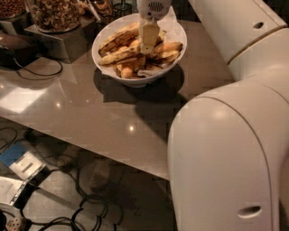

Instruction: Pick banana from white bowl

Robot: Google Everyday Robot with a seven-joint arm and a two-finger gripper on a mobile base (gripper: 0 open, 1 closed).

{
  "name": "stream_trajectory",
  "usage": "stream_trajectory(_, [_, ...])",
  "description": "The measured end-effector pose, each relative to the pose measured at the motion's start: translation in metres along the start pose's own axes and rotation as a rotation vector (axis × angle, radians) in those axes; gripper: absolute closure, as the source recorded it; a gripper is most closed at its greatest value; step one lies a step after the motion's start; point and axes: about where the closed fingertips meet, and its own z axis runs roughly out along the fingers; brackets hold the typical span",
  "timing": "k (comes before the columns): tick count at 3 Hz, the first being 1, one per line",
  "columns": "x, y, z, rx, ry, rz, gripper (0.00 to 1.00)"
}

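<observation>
The white bowl (110, 38) stands at the back of the grey table (90, 113). It is lined with white paper and holds several brown-spotted bananas (118, 54) and an orange fruit (127, 71). My gripper (148, 43) hangs straight down from above into the middle of the bowl, its pale fingers (149, 36) right over the banana pile. The bananas directly under the fingertips are hidden by the gripper.
Glass jars of nuts (56, 13) stand on a metal stand at the back left, close to the bowl. A dark device with a cable (18, 47) lies at the left. My white arm (226, 149) fills the right side. Cables and boxes (22, 169) lie on the floor.
</observation>
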Motion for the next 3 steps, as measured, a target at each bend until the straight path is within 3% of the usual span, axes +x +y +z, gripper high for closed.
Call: stream_trajectory(3, [0.003, 0.019, 0.017, -0.054, -0.004, -0.035, 0.25])
